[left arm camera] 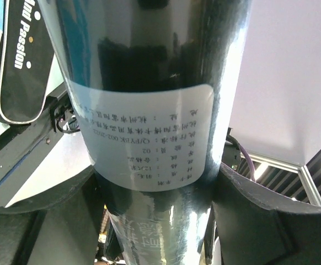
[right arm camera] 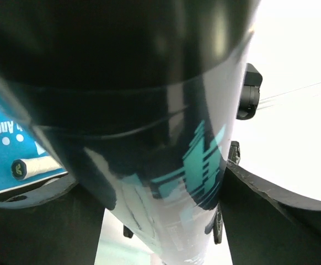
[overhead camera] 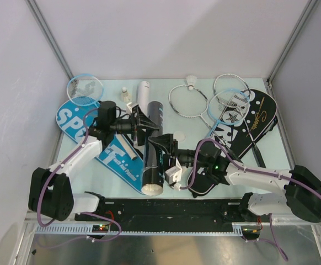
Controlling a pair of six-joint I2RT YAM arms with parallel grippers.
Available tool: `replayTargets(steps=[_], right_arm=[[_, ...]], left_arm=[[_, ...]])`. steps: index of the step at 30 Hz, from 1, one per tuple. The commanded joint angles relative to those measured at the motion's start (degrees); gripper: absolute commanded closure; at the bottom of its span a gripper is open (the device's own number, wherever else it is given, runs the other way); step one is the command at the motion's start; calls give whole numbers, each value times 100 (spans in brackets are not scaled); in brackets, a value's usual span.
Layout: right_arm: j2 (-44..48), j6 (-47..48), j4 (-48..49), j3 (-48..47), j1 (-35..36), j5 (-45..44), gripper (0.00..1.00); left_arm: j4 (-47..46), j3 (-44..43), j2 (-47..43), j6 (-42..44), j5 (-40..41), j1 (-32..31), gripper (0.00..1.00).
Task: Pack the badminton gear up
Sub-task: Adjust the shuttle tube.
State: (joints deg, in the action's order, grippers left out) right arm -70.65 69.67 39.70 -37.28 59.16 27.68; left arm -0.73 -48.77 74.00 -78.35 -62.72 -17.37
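Pale green table (overhead camera: 102, 179), white walls (overhead camera: 166, 33)

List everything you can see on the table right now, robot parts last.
Silver rackets: two, silver, back centre and back right.
Light blue rackets: two, light blue, one back left, one back right among the silver ones.
Shuttlecocks: at least two, white, along the back.
White tube: one, white, back centre, lying flat.
Black tube: one, black, centre.
Blue cover: one, blue, left.
Black cover: one, black, right.
Left gripper: one, black, shut on the black tube's far half.
Right gripper: one, black, around its near half, grip unclear.
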Motion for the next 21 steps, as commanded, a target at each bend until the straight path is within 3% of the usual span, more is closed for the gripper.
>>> replayTargets(steps=[1,5,13,21], right_arm=[[-81,135,400,-320,48,-34,29],[-51,-67,488,-324,24,-298,43],[326,-579,498,-303,-48,-854,59],[806,-829,278,-228,-263,-1176,70]], left_arm=[[-129,-60,-119,-129,-63,-58,48],[-137,-71,-121,33,-41,-59,35],[-129,-333,-194,169,-3,-11,4],[-45,-429,-495,229,129,122,0]])
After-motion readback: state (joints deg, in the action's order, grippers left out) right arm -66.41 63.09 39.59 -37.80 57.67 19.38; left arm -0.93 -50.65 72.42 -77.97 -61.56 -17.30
